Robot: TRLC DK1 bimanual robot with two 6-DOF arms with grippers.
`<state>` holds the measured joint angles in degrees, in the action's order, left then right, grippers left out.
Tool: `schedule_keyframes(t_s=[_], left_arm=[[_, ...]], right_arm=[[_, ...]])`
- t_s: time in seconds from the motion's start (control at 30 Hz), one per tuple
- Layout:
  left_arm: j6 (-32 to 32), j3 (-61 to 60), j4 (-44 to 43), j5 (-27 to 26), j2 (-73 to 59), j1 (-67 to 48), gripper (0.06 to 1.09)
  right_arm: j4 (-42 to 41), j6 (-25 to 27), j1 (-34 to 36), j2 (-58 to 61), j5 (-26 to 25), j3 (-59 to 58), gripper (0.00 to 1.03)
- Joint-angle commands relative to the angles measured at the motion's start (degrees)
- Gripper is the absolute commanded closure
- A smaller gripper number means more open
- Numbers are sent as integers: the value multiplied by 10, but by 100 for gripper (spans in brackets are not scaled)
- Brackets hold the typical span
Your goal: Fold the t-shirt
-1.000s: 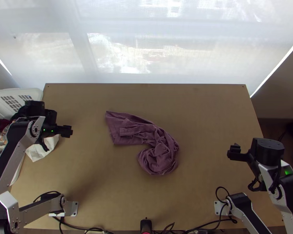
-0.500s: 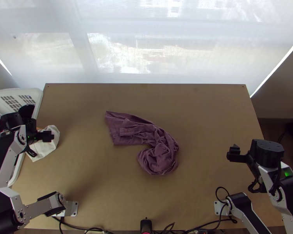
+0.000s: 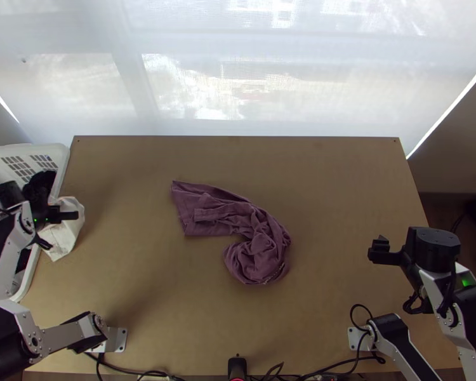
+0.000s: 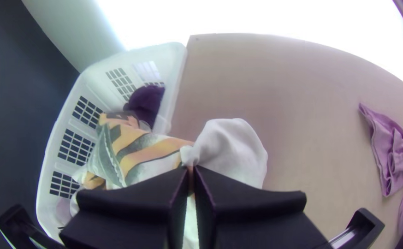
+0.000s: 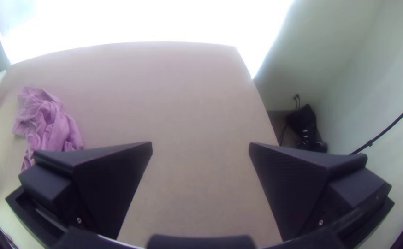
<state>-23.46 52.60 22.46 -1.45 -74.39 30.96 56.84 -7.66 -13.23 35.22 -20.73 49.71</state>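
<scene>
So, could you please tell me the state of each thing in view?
Mauve T-shirt: bunched, twisted
Left gripper: shut on the white cloth
White cloth: pinched, rumpled
Right gripper: open
Laundry basket: upright, holding clothes
Orange-striped cloth: crumpled
Dark purple cloth: bunched

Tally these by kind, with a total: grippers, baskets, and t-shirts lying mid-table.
Grippers: 2 (left gripper, right gripper)
Baskets: 1 (white basket)
T-shirts mid-table: 1 (bunched purple t-shirt)
Total: 4
</scene>
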Motion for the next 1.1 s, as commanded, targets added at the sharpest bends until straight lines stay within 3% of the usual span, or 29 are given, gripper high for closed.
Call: schedule_keyframes(t_s=[0.0,0.53,0.93,1.0,1.07], left_arm=[[12,121,23,-41,-28,74,97],[44,350,0,-66,-252,304,97],[49,306,-24,-67,-384,409,92],[52,296,-21,-82,-382,418,86],[59,295,-11,-88,-373,418,70]], right_arm=[[-8,-2,-3,10,1,-1,5],[-24,3,-9,42,0,9,5],[-33,3,-21,71,0,32,5],[-31,3,-21,68,0,31,5],[-30,3,-21,65,0,30,5]])
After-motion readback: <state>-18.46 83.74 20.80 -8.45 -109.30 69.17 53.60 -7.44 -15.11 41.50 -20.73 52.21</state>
